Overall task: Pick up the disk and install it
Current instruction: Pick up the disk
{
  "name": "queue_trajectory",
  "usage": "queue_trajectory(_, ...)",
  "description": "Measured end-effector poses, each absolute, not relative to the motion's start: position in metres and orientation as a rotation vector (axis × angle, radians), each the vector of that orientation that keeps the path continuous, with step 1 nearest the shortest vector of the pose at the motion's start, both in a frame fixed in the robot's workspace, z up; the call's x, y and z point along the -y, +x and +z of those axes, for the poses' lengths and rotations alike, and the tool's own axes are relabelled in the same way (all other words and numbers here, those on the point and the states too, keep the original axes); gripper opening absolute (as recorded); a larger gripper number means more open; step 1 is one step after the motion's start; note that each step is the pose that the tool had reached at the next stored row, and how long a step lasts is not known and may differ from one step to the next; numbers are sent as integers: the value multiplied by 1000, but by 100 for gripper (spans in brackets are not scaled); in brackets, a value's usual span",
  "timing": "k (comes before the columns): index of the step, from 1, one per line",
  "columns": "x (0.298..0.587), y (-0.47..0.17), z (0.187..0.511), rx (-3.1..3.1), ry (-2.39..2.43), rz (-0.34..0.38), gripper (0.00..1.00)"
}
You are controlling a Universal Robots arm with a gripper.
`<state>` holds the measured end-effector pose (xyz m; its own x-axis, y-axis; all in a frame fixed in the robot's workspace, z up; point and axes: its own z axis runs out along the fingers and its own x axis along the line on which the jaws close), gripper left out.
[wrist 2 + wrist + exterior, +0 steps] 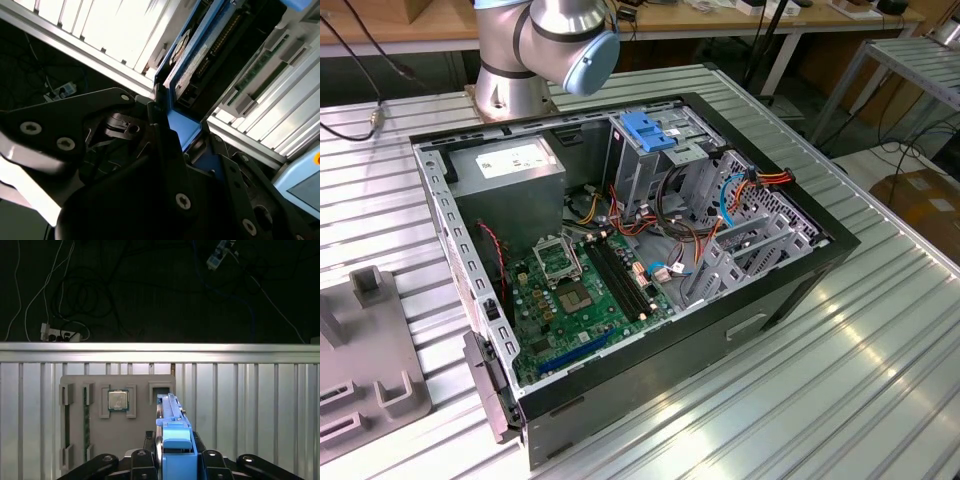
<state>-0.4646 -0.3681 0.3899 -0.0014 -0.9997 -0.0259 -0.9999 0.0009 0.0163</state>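
My gripper (175,462) is shut on the disk (172,437), a thin drive in a bright blue carrier seen edge-on, with a black finger (142,460) on each side. In the second wrist view the disk (192,62) shows its silver-grey face and blue frame running away from the gripper (172,132). The disk's far end lies in line with a small slot holder (161,389) on a grey tray (140,425). I cannot tell whether it touches that holder. In the exterior view the open computer case (800,290) lies on the table, with an upright metal cage (650,135) topped in blue plastic.
The grey tray also holds a processor chip (118,401) and long memory slots (66,420). The tray's corner (360,350) shows at the exterior view's left. The arm's base (515,80) stands behind the case. Cables (670,235) bunch beside the motherboard (585,290). The ribbed table's edge (160,347) borders dark floor.
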Motion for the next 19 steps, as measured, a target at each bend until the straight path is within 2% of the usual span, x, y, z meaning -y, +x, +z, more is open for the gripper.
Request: queue_trajectory(19, 368, -465, 423, -2219, -2217, 51, 37)
